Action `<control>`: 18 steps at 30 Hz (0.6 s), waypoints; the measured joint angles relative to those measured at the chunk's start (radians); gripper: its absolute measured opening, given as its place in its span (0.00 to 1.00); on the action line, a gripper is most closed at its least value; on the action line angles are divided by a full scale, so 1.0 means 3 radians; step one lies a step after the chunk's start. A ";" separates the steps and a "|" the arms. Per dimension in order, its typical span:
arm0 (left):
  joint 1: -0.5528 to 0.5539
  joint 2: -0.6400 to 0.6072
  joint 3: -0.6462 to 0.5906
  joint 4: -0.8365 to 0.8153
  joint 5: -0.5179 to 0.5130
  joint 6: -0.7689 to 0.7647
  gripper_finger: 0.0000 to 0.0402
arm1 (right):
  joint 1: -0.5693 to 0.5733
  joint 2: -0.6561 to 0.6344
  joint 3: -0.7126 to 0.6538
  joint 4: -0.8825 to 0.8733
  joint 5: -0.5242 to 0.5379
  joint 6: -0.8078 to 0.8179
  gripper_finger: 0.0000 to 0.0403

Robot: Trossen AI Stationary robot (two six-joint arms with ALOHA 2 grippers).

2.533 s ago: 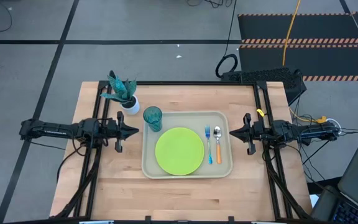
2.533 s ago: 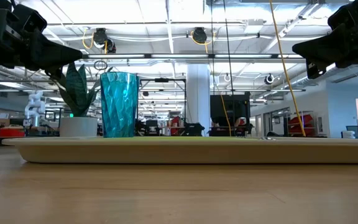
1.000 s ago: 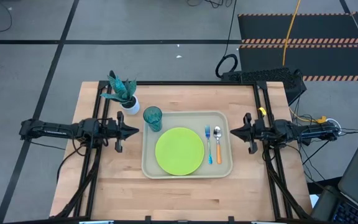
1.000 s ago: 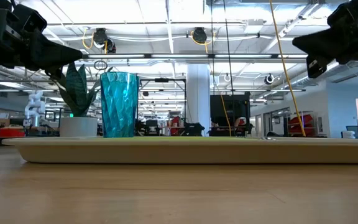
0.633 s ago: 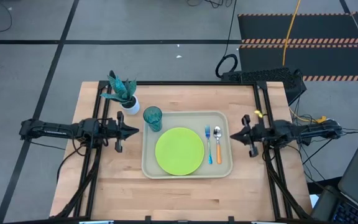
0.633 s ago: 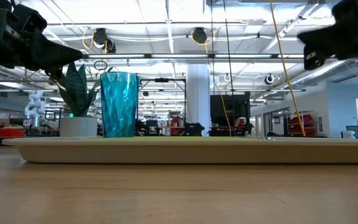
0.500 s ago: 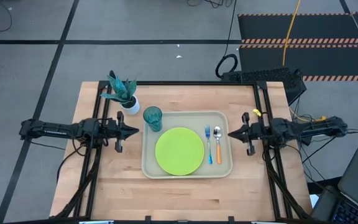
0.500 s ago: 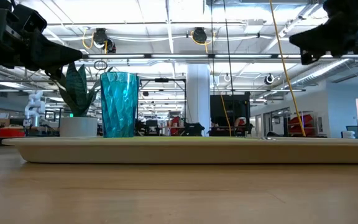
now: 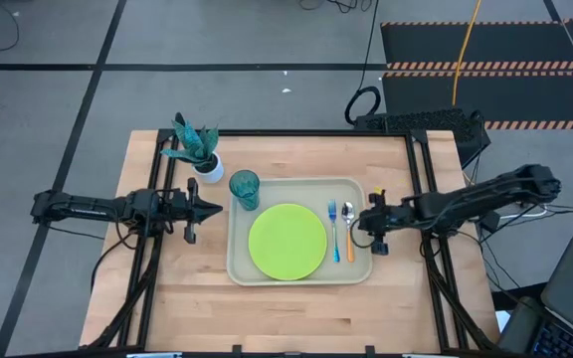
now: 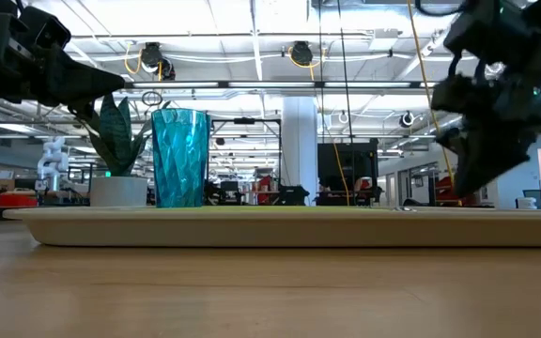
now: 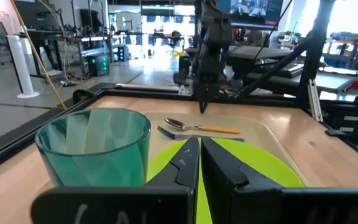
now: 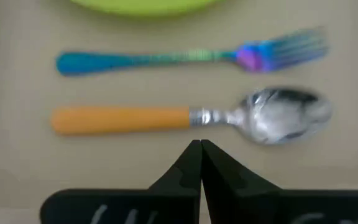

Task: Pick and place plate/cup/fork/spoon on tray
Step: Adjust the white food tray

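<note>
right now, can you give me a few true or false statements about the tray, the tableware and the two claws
1. The plate lies on the tray. True.
2. The spoon lies between the plate and the fork. False: the fork lies between the plate and the spoon.
3. The right claw holds the spoon. False: it is shut and empty, above the tray beside the spoon.
4. The cup stands upright at a tray corner. True.
5. The left claw is wide open. False: it is shut.
</note>
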 joint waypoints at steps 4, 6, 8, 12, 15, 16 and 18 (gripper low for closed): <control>-0.0001 0.0001 -0.0001 -0.0015 0.0001 0.0000 0.05 | 0.0003 0.0127 -0.0023 -0.0010 -0.0126 0.0096 0.00; 0.0000 0.0001 -0.0001 0.0003 0.0001 0.0000 0.05 | 0.0004 0.0111 -0.0019 0.0001 -0.0181 0.0137 0.00; -0.0001 0.0003 -0.0001 -0.0005 0.0001 0.0000 0.05 | 0.0004 0.0082 -0.0019 -0.0009 -0.0228 0.0173 0.00; -0.0001 0.0003 -0.0001 -0.0006 0.0001 0.0000 0.05 | 0.0004 0.0032 -0.0019 -0.0008 -0.0267 0.0144 0.00; -0.0001 0.0003 -0.0001 -0.0001 0.0003 0.0000 0.05 | 0.0004 0.0034 -0.0020 -0.0010 -0.0277 0.0045 0.00; -0.0001 0.0003 -0.0001 -0.0003 0.0001 0.0000 0.05 | 0.0003 0.0033 -0.0028 0.0001 -0.0320 0.0036 0.00; -0.0001 0.0003 -0.0001 -0.0002 0.0003 0.0000 0.05 | 0.0004 0.0033 -0.0048 -0.0008 -0.0346 0.0027 0.00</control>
